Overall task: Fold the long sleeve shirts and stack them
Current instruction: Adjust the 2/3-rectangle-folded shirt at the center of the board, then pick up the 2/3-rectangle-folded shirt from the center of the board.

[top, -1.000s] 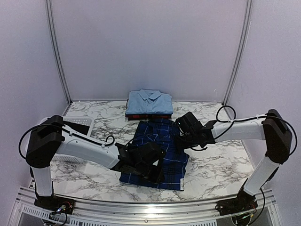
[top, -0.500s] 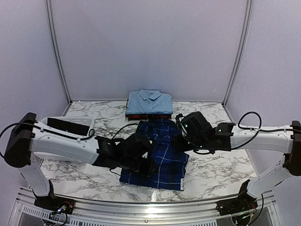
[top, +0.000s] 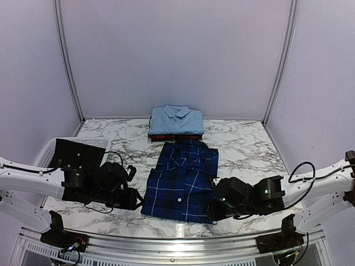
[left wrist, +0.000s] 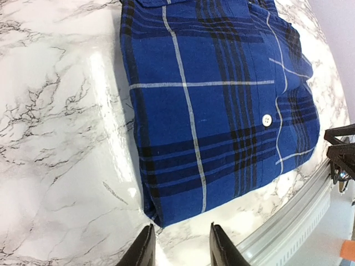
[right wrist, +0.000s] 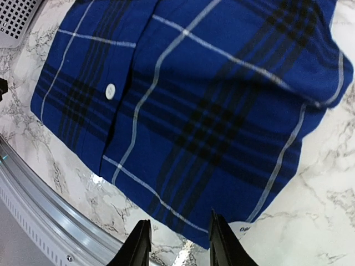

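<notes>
The navy plaid shirt (top: 186, 180) lies folded flat mid-table, collar toward the back. Behind it the light blue shirt (top: 176, 119) rests folded on the red-and-black plaid shirt (top: 175, 136), of which only the front edge shows. My left gripper (top: 135, 199) sits low just off the navy shirt's near left corner. In the left wrist view the left gripper (left wrist: 182, 250) is open and empty, the shirt (left wrist: 211, 111) just ahead. My right gripper (top: 213, 209) is at the near right corner. In its wrist view the right gripper (right wrist: 178, 244) is open, the hem (right wrist: 222, 166) at its fingertips.
A white slotted basket (top: 49, 151) stands at the left edge, behind the left arm. The metal rail (left wrist: 288, 221) runs along the table's near edge, close to both grippers. A small white label (right wrist: 244, 227) pokes out under the navy shirt's hem.
Both arms have drawn back from over the navy shirt toward the near edge. The grippers have let go and opened. The shirt now lies uncovered.
</notes>
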Controlling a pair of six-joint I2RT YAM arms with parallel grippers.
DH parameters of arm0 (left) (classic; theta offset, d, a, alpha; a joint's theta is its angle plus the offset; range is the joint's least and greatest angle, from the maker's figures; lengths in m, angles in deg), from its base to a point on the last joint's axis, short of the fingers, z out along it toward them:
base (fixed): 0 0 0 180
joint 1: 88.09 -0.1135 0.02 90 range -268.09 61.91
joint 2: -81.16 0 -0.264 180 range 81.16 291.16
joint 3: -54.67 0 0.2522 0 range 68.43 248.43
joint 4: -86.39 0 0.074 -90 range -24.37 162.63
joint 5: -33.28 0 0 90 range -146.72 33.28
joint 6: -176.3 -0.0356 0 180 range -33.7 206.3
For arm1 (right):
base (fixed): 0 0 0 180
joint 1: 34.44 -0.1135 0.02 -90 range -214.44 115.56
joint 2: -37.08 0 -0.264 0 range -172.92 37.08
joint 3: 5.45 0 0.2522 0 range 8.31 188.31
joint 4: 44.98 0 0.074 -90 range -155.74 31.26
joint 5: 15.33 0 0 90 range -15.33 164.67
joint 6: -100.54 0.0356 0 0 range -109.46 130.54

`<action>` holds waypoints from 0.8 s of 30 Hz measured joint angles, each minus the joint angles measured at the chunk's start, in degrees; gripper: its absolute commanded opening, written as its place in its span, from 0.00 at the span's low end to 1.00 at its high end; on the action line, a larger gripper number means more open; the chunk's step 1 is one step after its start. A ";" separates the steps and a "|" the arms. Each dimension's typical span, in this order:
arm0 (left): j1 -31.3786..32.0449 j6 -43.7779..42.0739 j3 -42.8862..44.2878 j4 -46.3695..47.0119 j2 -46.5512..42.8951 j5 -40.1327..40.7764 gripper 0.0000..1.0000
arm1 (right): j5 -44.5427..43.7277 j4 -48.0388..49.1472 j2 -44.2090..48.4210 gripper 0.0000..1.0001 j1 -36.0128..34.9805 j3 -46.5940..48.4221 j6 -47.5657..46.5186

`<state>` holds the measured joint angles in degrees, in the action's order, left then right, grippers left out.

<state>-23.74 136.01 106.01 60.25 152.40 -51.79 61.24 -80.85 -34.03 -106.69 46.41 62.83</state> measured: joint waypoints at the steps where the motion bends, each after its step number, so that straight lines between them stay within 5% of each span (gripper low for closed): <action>1: -0.13 -0.20 -0.55 -0.02 -0.68 -0.42 0.37 | 0.09 0.11 0.09 0.31 -1.11 -0.76 1.51; 12: -0.28 -3.69 -5.60 0.20 -1.99 -3.45 0.42 | -2.64 -2.95 -0.11 0.36 -10.97 -4.90 15.63; 24: 0.11 -6.86 -5.90 2.34 1.31 -6.43 0.38 | -5.14 -2.78 0.07 0.38 -13.40 -8.96 18.75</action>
<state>-23.63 129.15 100.11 62.59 153.72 -58.22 56.11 -83.63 -33.96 -120.09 37.45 81.59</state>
